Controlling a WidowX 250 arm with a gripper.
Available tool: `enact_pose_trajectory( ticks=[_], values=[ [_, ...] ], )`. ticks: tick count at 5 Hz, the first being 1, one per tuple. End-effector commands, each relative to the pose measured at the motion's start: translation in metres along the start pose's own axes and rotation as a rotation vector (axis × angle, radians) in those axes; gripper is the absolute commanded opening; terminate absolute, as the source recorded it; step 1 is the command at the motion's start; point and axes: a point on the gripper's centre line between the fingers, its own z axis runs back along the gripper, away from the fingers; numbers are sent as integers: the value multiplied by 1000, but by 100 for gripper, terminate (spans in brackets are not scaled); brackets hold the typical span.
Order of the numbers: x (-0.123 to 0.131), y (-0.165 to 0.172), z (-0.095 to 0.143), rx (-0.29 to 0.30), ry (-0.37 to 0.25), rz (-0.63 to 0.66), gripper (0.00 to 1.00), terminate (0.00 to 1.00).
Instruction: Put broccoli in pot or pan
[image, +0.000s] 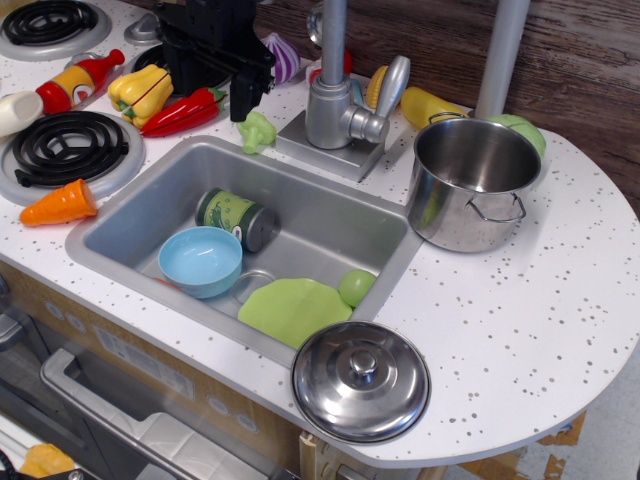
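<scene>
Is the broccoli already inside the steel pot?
No. The broccoli lies on the counter behind the sink, left of the faucet, while the pot on the right looks empty.
</scene>
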Motion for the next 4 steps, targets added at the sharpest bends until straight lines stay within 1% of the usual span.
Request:
enact_pose_trajectory(
  ticks=[1,2,3,4],
  values=[
    [18,3,-4,-10,-72,-23,100,0],
    [18,-2,-14,-48,-104,-38,100,0],
    [26,-10,-24,-44,-137,-41,100,0],
    [26,-10,-30,-51,-141,-58,100,0]
  ],
)
